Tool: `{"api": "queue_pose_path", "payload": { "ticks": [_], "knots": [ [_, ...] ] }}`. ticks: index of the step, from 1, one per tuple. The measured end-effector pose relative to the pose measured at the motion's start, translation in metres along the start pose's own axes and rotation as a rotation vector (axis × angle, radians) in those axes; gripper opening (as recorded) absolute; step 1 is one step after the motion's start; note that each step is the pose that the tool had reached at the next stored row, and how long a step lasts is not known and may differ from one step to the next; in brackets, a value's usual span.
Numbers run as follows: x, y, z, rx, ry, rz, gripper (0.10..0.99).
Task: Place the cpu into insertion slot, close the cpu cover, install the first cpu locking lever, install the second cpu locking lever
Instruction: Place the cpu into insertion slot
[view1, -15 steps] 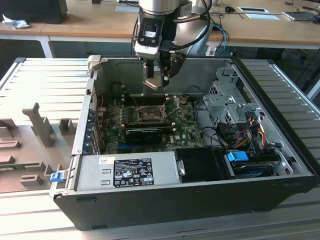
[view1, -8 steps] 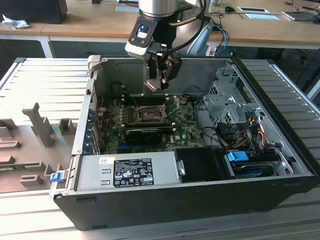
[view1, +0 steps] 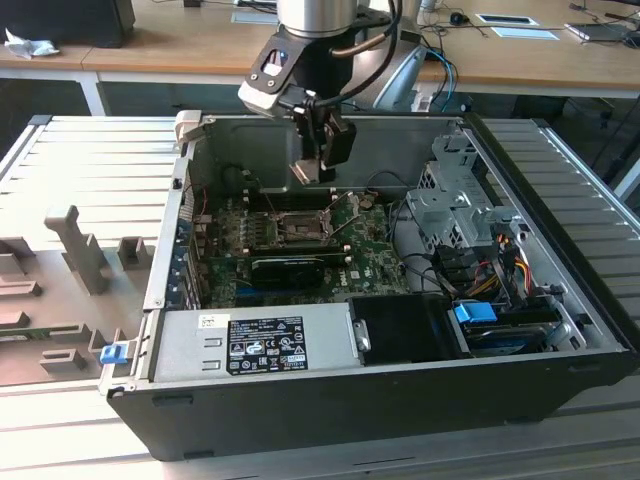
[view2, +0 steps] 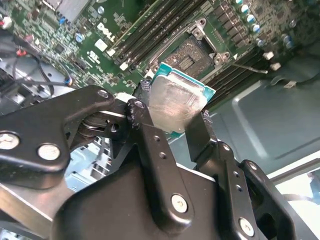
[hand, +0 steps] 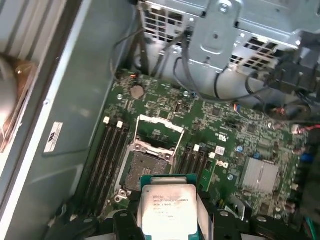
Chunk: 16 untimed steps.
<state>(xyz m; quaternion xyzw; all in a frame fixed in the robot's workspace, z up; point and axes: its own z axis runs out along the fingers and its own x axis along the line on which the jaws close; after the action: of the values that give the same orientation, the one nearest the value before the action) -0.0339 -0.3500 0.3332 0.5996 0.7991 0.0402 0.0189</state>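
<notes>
cpu (hand: 168, 212) over insertion slot (hand: 145, 172); cpu cover (hand: 161, 124) open

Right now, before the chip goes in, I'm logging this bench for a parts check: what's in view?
computer case: 1, black, open, on the grey ridged table
motherboard: 1, green, inside the computer case
insertion slot: 1, dark with grey rim, on the motherboard, empty
cpu cover: 1, grey metal frame, swung open beside the slot
cpu: 1, silver-grey top, held over the motherboard
memory slots: several, dark, either side of the slot
card: 1, black, on the motherboard near the slot
power supply: 1, grey, near side in the exterior view
drive cage: 1, grey, exterior view's right
gripper: 1, black, shut on the cpu
</notes>
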Motion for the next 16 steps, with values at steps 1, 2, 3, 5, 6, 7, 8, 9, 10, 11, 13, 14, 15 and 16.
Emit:
{"api": "queue_pose_path", "payload": {
  "ticks": [1, 2, 3, 5, 6, 7, 8, 9, 10, 11, 13, 14, 15, 16],
  "knots": [
    [0.0, 0.0, 0.0002, 0.0, -0.0014, 0.016, 0.529],
    [0.0, -0.0001, 0.0006, -0.001, -0.0033, 0.038, 0.529],
    [0.0, -0.0001, 0.0008, -0.001, -0.0047, 0.054, 0.529],
    [0.0, -0.0001, 0.0015, -0.002, -0.0081, 0.092, 0.529],
    [0.0, -0.0002, 0.002, -0.002, -0.0097, 0.111, 0.529],
    [0.0, -0.0002, 0.0027, -0.002, -0.0117, 0.133, 0.529],
    [0.0, -0.0003, 0.0033, -0.003, -0.013, 0.148, 0.529],
    [-0.0001, -0.0004, 0.0042, -0.003, -0.0144, 0.165, 0.529],
    [-0.0001, -0.0006, 0.0062, -0.003, -0.0167, 0.192, 0.529],
    [-0.0001, -0.0008, 0.0091, -0.004, -0.0185, 0.213, 0.529],
    [0.0003, -0.0013, 0.0127, -0.004, -0.0199, 0.228, 0.529],
    [0.0008, -0.0017, 0.0156, -0.004, -0.0204, 0.233, 0.529],
    [0.0017, -0.0016, 0.0183, -0.004, -0.0207, 0.236, 0.529],
    [0.0031, -0.0015, 0.0221, -0.004, -0.0209, 0.239, 0.529]
  ]
}}
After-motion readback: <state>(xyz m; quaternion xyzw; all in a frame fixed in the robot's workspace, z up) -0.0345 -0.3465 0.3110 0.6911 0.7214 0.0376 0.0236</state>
